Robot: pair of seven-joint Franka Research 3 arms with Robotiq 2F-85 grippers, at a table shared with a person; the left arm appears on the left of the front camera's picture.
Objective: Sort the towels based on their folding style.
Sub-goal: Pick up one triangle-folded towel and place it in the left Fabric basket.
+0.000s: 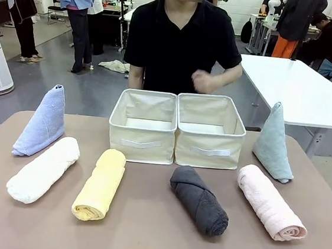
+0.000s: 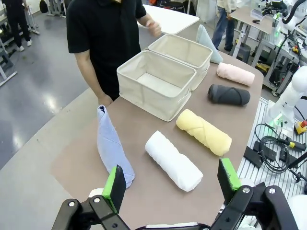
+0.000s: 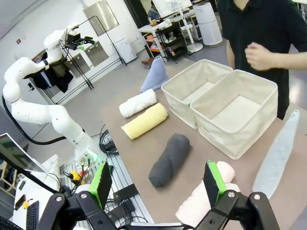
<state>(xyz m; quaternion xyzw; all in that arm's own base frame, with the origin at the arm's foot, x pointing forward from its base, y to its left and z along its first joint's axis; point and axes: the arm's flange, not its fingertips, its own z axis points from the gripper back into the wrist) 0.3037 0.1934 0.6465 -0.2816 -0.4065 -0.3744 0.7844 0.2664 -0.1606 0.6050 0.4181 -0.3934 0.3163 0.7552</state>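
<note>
Room: a busy lab floor, and up front a brown table (image 1: 142, 235) with a person in black at the far side, one hand (image 1: 205, 81) raised.
Bins: two cream bins (image 1: 144, 125) side by side at mid-table, nothing in them yet.
Rolls: in a row before the bins lie the white roll (image 1: 44, 169), yellow roll (image 1: 100, 184), dark grey roll (image 1: 198, 200) and pink roll (image 1: 270, 202).
Triangles: the lavender-blue triangle (image 1: 41, 122) stands far left and the teal triangle (image 1: 273, 142) far right.
Left gripper (image 2: 171, 177): it hovers with jaws spread wide, holding nothing.
Right gripper (image 3: 157, 179): it is wide open too, and bare.
The line-up: the white roll sits dead ahead of the left gripper, its long axis slanting across the gap. The right gripper is nearer the pink and dark grey rolls, with the pink one by one pad.
</note>
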